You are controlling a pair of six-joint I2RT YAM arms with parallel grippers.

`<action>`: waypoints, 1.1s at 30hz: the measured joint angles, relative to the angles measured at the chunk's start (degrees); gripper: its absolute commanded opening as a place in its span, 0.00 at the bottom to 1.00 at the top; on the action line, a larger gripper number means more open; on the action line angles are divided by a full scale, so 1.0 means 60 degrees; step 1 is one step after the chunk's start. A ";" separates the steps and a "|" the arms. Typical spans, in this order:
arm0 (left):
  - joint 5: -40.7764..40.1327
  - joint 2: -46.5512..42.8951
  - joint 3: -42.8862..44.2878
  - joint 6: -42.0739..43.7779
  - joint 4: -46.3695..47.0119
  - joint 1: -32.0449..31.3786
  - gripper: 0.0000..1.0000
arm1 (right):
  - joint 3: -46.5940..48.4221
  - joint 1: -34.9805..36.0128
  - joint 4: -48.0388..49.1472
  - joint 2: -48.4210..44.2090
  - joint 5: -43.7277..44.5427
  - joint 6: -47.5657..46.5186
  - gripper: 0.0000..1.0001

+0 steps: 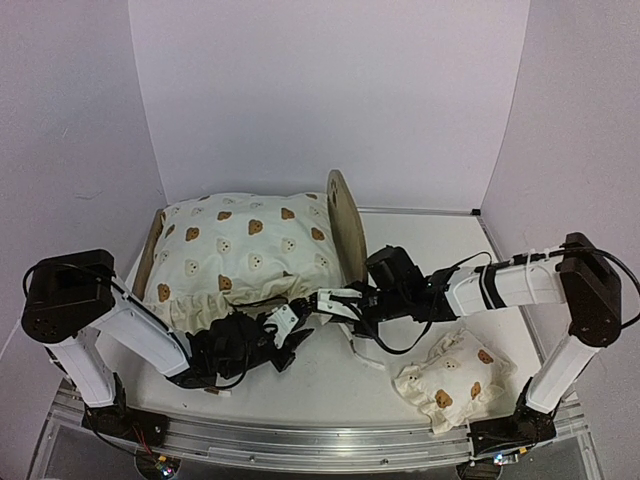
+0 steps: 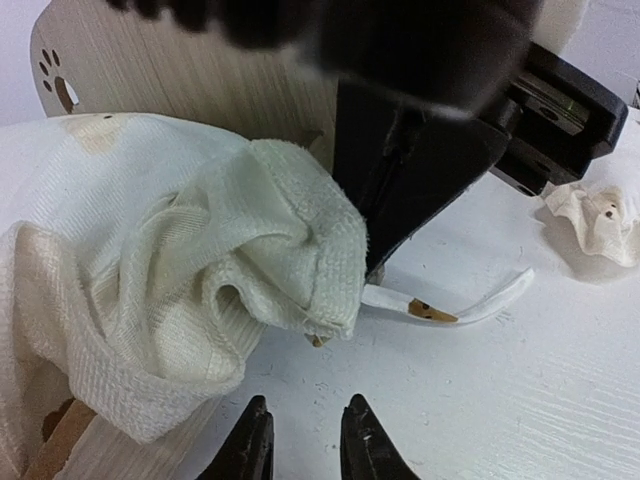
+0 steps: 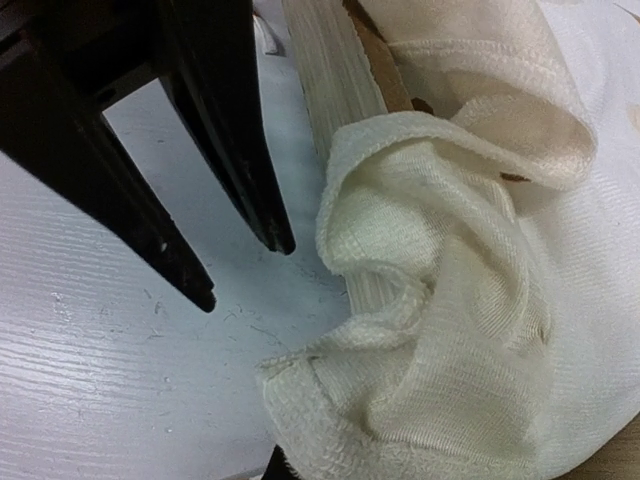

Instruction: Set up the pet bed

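The pet bed (image 1: pixel 345 225) stands left of centre, its rounded headboard to the right and its paw-print cutout showing in the left wrist view (image 2: pixel 60 85). The large bear-print cushion (image 1: pixel 240 250) lies on it and hides the striped base. My right gripper (image 1: pixel 335 300) is at the cushion's near right corner, shut on the ruffled edge (image 2: pixel 300 250), its fingers mostly buried in cloth (image 3: pixel 275 468). My left gripper (image 2: pixel 305 440) is open and empty just above the table, a little short of that corner (image 3: pixel 450 300). It also shows in the top view (image 1: pixel 290 332).
The small bear-print pillow (image 1: pixel 452 380) lies on the table at the near right, also in the left wrist view (image 2: pixel 600 215). A cushion tie (image 2: pixel 480 305) trails on the table beside the right gripper. White walls enclose the table.
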 measured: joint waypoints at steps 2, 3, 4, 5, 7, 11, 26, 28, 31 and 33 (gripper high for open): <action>-0.0109 0.0000 -0.0011 0.0503 0.0022 0.0000 0.25 | 0.0106 -0.0022 -0.0022 0.0084 -0.0011 -0.0189 0.00; -0.0171 0.0004 -0.0007 0.0794 0.0029 0.0007 0.22 | 0.0120 -0.0036 -0.0036 0.0087 -0.0055 -0.0262 0.00; -0.0219 0.0011 0.0007 0.1045 0.0029 0.0022 0.20 | 0.0127 -0.0051 -0.0040 0.0087 -0.0087 -0.0302 0.00; -0.0259 0.0040 0.0036 0.1330 0.0025 0.0040 0.17 | 0.0138 -0.0062 -0.0051 0.0087 -0.0131 -0.0350 0.00; -0.0437 0.0200 0.0204 0.1883 0.0025 0.0091 0.09 | 0.0168 -0.0076 -0.0131 0.0095 -0.0182 -0.0455 0.00; -0.1035 0.0634 0.0725 0.2648 0.0106 0.0226 0.04 | 0.0222 -0.0324 -0.0295 0.0095 -0.0182 -0.0488 0.00; -0.1271 0.1035 0.1268 0.2528 0.0372 0.0248 0.13 | -0.0317 -0.0597 0.0586 -0.0113 -0.0721 0.0652 0.00; -0.1111 0.0736 0.0984 0.2055 0.0437 0.0073 0.16 | -0.0350 -0.0543 0.1024 -0.0120 -0.1067 0.0798 0.00; -0.0798 0.0255 0.0342 0.1359 0.0455 -0.0372 0.23 | -0.0346 -0.0499 0.1468 -0.0124 -0.1443 0.0852 0.00; -0.0521 0.0135 0.0007 0.0849 0.0514 -0.0627 0.31 | -0.0350 -0.0517 0.1512 -0.0153 -0.1639 0.0856 0.00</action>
